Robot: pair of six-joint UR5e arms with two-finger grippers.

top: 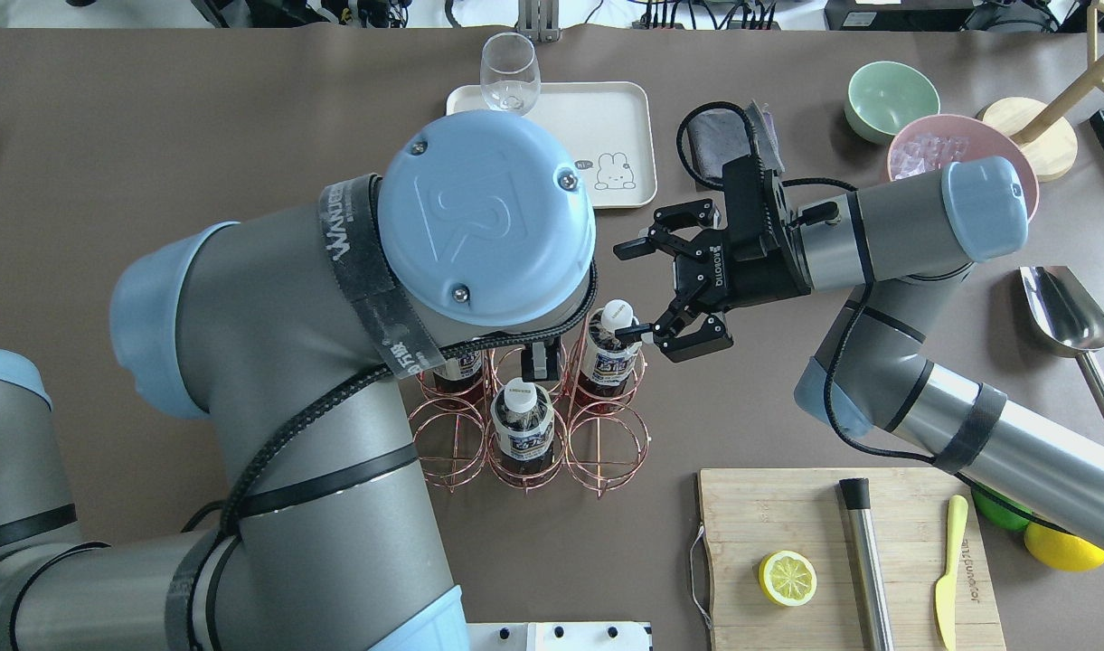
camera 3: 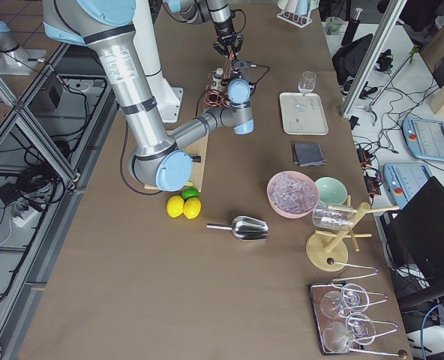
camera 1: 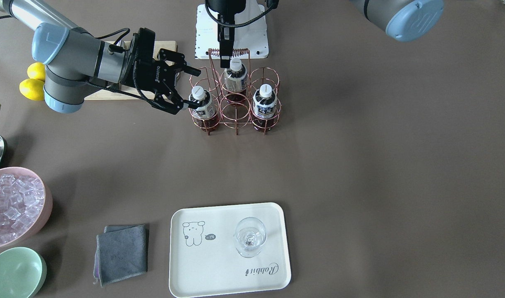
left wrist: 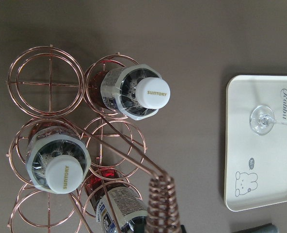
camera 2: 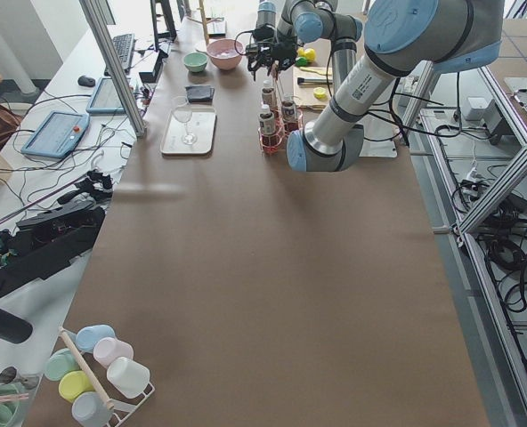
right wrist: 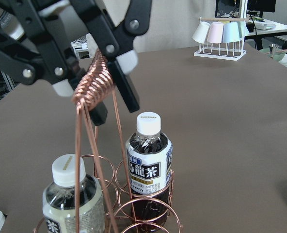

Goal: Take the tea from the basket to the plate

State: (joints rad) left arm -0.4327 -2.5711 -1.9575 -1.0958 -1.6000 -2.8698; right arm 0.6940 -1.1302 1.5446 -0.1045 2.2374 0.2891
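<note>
Tea (camera 1: 202, 106) (3 bottles), basket (camera 1: 240, 52) 6 cells

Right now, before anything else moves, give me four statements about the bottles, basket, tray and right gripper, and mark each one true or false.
1. Three bottles stand in the basket. True.
2. A wine glass stands on the tray. True.
3. Every cell of the basket holds a bottle. False: three cells are empty.
4. The right gripper is shut on a bottle. False: it is open, level with one bottle's cap.
</note>
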